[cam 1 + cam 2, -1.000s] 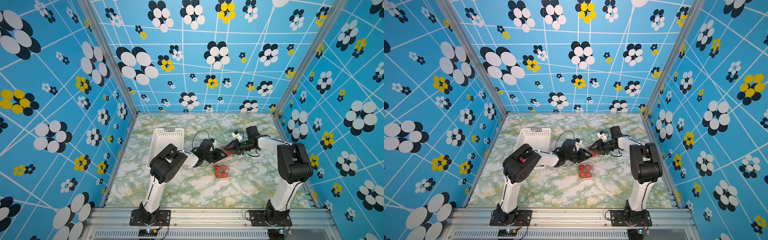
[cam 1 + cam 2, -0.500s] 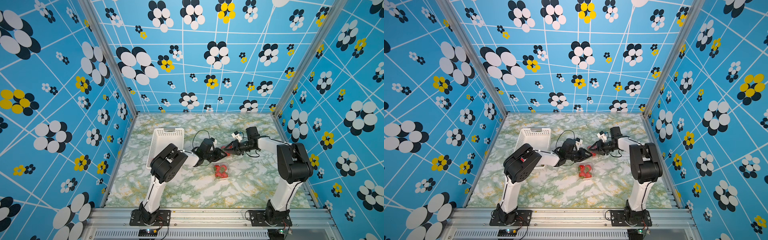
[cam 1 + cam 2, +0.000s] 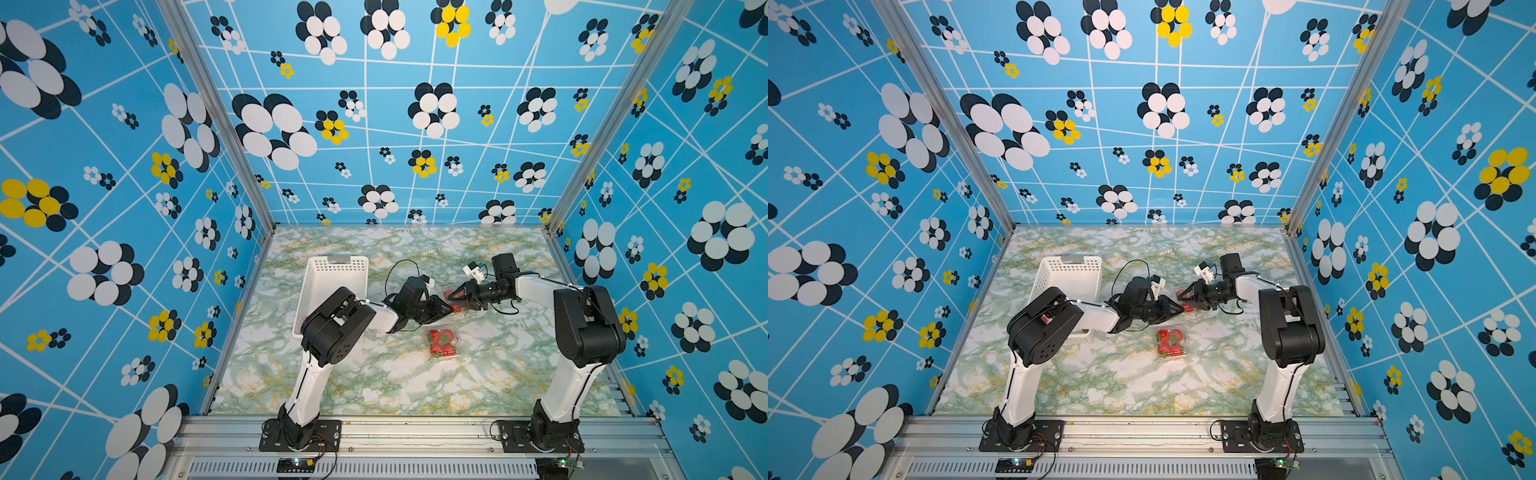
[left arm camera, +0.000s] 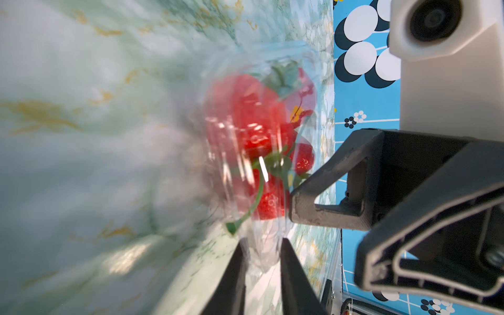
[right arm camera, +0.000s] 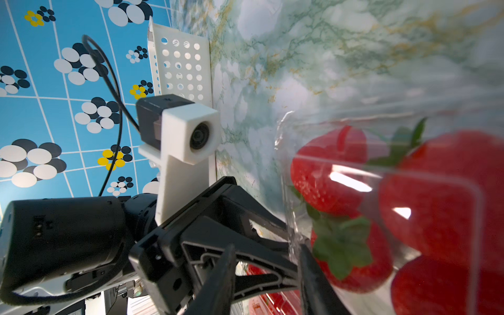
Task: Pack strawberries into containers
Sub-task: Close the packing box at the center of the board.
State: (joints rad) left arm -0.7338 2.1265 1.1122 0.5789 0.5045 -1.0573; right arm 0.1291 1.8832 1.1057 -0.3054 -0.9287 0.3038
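Note:
A clear container holding several red strawberries lies on the marble table between my two grippers. My left gripper is part open around a thin edge of that container's clear plastic. From the opposite side my right gripper stands part open, one finger against the container's wall, with strawberries just behind it. In both top views the two grippers meet nose to nose mid-table. A second container, closed and full of strawberries, sits just in front of them.
A white perforated basket stands at the left of the table behind the left arm; it also shows in the right wrist view. Patterned blue walls enclose the table on three sides.
My left gripper's jaws have narrowed around the container's plastic edge. Both arms have stayed almost where they were.

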